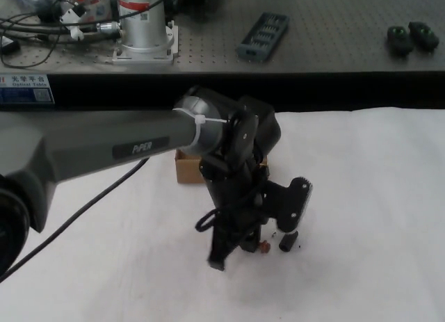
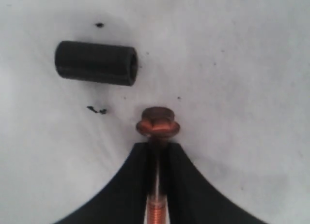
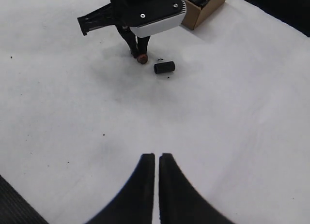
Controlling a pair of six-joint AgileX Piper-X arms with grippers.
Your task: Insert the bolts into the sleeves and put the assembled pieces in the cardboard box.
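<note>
My left gripper (image 2: 157, 146) is shut on a copper bolt (image 2: 157, 123), whose flanged head sticks out past the fingertips just above the white cloth. A black sleeve (image 2: 96, 63) lies on its side a short way from the bolt head, apart from it. In the high view the left arm comes in from the left, pointing down, with the bolt (image 1: 265, 247) beside the sleeve (image 1: 288, 241). The cardboard box (image 1: 186, 167) sits behind the arm. My right gripper (image 3: 156, 158) is shut on nothing, well back from the sleeve (image 3: 164, 67) and the left gripper (image 3: 139, 51).
White cloth (image 1: 375, 218) covers the table with free room to the right and front. Dark pieces show inside the box (image 3: 203, 6). A perforated bench behind carries a metal post (image 1: 142, 23), a grey rack (image 1: 263, 34) and cables. A black cable (image 1: 104, 197) trails under the left arm.
</note>
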